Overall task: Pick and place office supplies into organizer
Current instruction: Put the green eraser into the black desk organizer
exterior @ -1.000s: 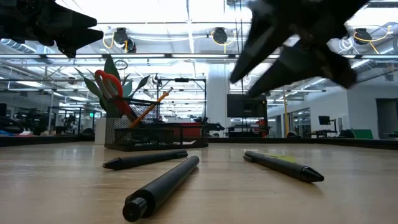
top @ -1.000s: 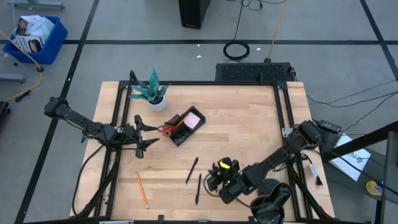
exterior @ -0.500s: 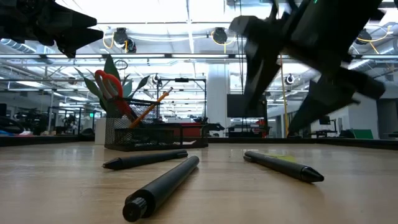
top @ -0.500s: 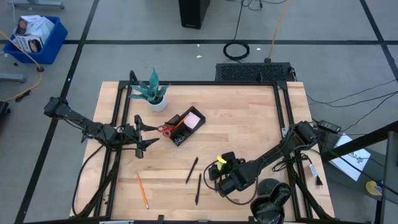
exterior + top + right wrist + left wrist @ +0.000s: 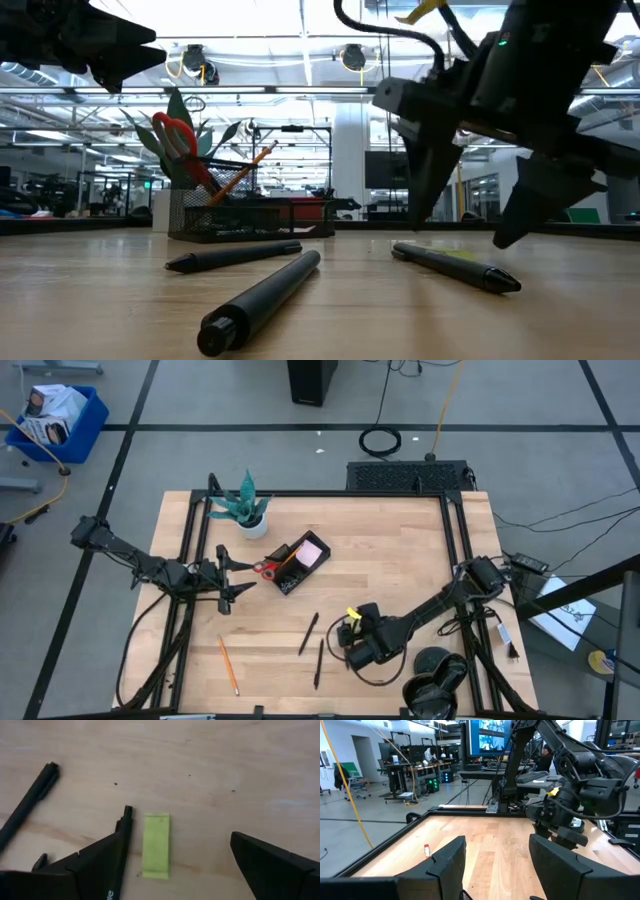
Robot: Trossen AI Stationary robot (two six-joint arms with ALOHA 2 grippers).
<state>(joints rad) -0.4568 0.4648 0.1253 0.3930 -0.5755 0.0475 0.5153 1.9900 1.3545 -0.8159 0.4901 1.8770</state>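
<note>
While the left gripper (image 5: 236,572) hovers partly open just left of the organizer (image 5: 298,565), bare bench (image 5: 400,550) lies open beyond. One pencil (image 5: 228,665) and three pens (image 5: 308,632) lie loose. The right gripper (image 5: 175,865), fingers wide, straddles a yellow-green strip (image 5: 155,845), partly hidden overhead.
</note>
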